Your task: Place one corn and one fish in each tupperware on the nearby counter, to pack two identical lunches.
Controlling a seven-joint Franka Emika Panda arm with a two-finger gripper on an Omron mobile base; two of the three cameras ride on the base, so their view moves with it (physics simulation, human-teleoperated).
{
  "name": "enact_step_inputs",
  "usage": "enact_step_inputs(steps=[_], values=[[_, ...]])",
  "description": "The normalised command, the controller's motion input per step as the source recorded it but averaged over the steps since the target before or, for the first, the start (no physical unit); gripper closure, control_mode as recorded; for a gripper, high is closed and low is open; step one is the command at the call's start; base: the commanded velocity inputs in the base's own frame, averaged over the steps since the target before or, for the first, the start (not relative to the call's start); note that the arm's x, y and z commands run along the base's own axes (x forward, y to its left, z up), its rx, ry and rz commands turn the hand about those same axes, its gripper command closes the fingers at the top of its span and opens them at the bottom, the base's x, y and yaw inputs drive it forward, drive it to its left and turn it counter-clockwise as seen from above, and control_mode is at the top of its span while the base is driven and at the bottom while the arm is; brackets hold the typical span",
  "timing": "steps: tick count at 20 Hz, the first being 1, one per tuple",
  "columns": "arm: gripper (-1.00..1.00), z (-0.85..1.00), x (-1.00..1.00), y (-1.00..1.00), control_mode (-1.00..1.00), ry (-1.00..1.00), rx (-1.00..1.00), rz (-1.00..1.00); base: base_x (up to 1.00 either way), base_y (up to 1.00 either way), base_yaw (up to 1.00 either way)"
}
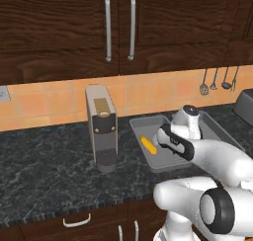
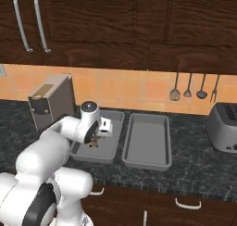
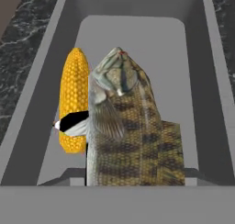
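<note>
My gripper [image 2: 95, 141] hangs over the left tupperware [image 2: 115, 121] and is shut on a fish [image 3: 128, 126], grey-brown with pale sides, head pointing away from the hand. In the hand view the fish covers the middle of the tray [image 3: 183, 58]. A yellow corn [image 3: 73, 94] lies on the tray floor just left of the fish, and it also shows as a corn [image 1: 148, 144] in the left base view. The second tupperware [image 2: 147, 139] sits right beside the first and holds nothing. Both stand on the black marbled counter [image 1: 44, 171].
A tall grey coffee machine [image 1: 101, 129] stands close to the left of the trays. A toaster [image 2: 224, 128] sits at the far right of the counter. Kitchen utensils [image 2: 187, 88] hang on the orange tiled wall behind.
</note>
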Motion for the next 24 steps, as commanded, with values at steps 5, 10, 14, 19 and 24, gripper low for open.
enact_step_inputs(steps=[5, 10, 14, 19, 24], values=[[1.0, -0.28, 0.53, -0.04, -1.0, 0.11, 0.0, 0.0, 0.0, 0.0, 0.0], [1.0, -0.25, 0.48, 0.0, -1.0, 0.0, 0.0, 0.0, 0.0, 0.0, 0.0], [1.0, -0.42, 0.33, 0.0, -1.0, 0.0, 0.0, 0.0, 0.0, 0.0, 0.0], [1.0, -0.45, 0.05, 0.0, -1.0, 0.01, 0.0, 0.0, 0.0, 0.0, 0.0], [1.0, -0.31, 0.03, 0.0, -1.0, 0.04, 0.0, 0.0, 0.0, 0.0, 0.0]])
